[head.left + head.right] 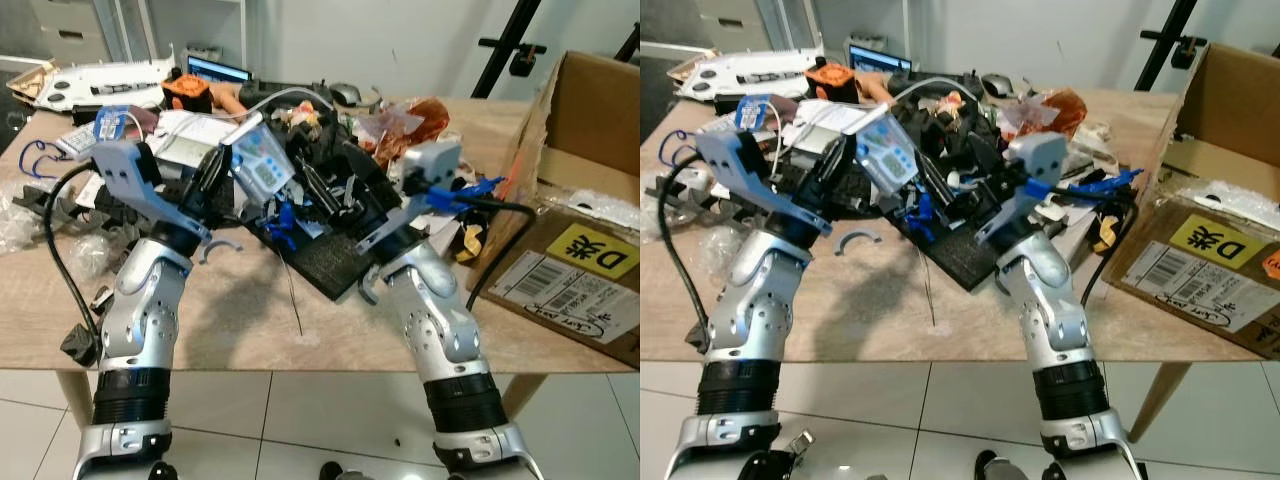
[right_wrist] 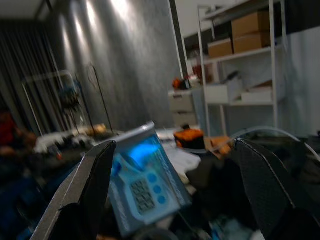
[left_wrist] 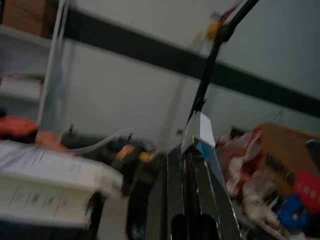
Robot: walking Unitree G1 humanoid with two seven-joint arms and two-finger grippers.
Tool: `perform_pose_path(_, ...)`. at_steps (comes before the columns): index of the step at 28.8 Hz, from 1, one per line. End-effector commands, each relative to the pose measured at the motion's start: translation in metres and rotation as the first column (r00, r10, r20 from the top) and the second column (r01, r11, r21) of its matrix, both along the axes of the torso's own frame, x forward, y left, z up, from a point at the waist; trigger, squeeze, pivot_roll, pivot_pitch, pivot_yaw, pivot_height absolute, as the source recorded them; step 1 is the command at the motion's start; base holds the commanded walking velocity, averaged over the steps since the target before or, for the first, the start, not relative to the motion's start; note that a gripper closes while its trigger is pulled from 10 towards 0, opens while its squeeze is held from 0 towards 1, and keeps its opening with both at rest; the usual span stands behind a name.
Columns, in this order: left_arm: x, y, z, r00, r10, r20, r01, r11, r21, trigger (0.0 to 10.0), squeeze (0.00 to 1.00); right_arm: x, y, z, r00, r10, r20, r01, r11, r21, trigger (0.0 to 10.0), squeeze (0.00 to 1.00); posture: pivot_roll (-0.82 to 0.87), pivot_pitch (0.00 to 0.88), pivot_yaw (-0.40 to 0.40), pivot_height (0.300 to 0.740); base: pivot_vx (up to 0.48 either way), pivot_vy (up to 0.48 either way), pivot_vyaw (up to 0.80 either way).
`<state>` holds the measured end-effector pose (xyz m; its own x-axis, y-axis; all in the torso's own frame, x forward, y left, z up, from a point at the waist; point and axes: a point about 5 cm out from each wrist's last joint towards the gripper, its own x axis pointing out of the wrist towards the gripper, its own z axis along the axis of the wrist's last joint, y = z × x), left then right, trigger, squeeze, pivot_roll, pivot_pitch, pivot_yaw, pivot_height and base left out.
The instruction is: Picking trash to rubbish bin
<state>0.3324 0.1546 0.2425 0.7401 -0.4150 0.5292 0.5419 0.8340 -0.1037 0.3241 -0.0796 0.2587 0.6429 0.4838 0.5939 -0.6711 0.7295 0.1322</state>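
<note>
A blue and white blister pack [image 1: 260, 163] with a small keypad device in it is lifted over the cluttered wooden table [image 1: 250, 320]. My left gripper [image 1: 228, 160] is shut on its left edge. In the left wrist view the pack [image 3: 202, 134] stands edge-on between the closed fingers [image 3: 175, 200]. My right gripper [image 1: 335, 185] is open just right of the pack, over the pile, with nothing in it. In the right wrist view the pack [image 2: 145, 185] sits ahead, between the two spread fingers [image 2: 85, 190].
A heap of wrappers, cables and dark parts [image 1: 330, 140] covers the table's middle, with a black mat [image 1: 330, 262] at its front. An open cardboard box [image 1: 590, 110] stands at the right. Bare wood runs along the table's front edge.
</note>
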Motion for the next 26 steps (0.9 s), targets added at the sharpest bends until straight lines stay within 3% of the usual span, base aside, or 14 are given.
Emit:
perform_pose_path(1,-0.003,-0.002,-0.005,1.000,-0.024,0.013,0.023,0.999,0.044,0.0,0.00,-0.001,-0.003,0.007,1.000,0.009,0.015,-0.010,0.999,0.037,10.0,1.00,0.02,0.092,-0.036,0.740,0.000,0.000,0.00)
perform_pose_path(4,-0.005,-0.004,-0.005,0.998,-0.047,0.034,0.044,0.997,0.063,0.0,0.00,0.000,-0.004,0.008,1.000,0.006,0.007,-0.007,0.998,0.057,10.0,1.00,0.02,0.092,-0.036,0.740,0.000,0.000,0.00)
perform_pose_path(7,-0.011,-0.011,-0.010,0.988,-0.144,0.049,0.139,0.986,0.094,0.0,0.00,0.005,-0.010,0.005,0.998,-0.027,-0.056,0.032,0.994,0.105,10.0,1.00,0.02,0.080,-0.036,0.740,0.000,0.000,0.00)
perform_pose_path(8,-0.017,-0.015,-0.014,0.976,-0.209,0.052,0.201,0.971,0.129,0.0,0.00,0.006,-0.013,0.004,0.996,-0.034,-0.081,0.043,0.992,0.119,10.0,0.08,0.02,0.072,-0.038,0.740,0.000,0.000,0.00)
perform_pose_path(9,-0.017,-0.015,-0.014,0.976,-0.209,0.052,0.201,0.971,0.129,0.0,0.00,0.006,-0.013,0.004,0.996,-0.034,-0.081,0.043,0.992,0.119,10.0,0.08,0.02,0.072,-0.038,0.740,0.000,0.000,0.00)
perform_pose_path(10,-0.020,-0.017,-0.015,0.970,-0.236,0.054,0.226,0.963,0.147,0.0,0.00,0.006,-0.013,0.004,0.996,-0.024,-0.091,0.035,0.991,0.128,10.0,0.00,0.02,0.066,-0.043,0.740,0.000,0.000,0.00)
perform_pose_path(14,-0.024,-0.020,-0.017,0.959,-0.276,0.065,0.261,0.949,0.176,0.0,0.00,0.007,-0.013,0.000,0.986,0.045,-0.163,-0.017,0.986,0.168,10.0,0.00,0.03,0.072,-0.060,0.740,0.000,0.000,0.00)
perform_pose_path(18,-0.034,-0.028,-0.018,0.943,-0.325,0.077,0.311,0.938,0.152,0.0,0.00,0.003,-0.002,-0.021,0.935,0.201,-0.293,-0.137,0.965,0.226,10.0,0.00,0.02,0.042,-0.055,0.740,0.000,0.000,0.00)
perform_pose_path(26,-0.036,-0.043,-0.015,0.919,-0.385,0.084,0.369,0.916,0.158,0.0,0.00,-0.004,0.004,-0.023,0.894,0.327,-0.306,-0.241,0.927,0.287,10.0,0.00,0.03,0.066,-0.035,0.740,0.000,0.000,0.00)
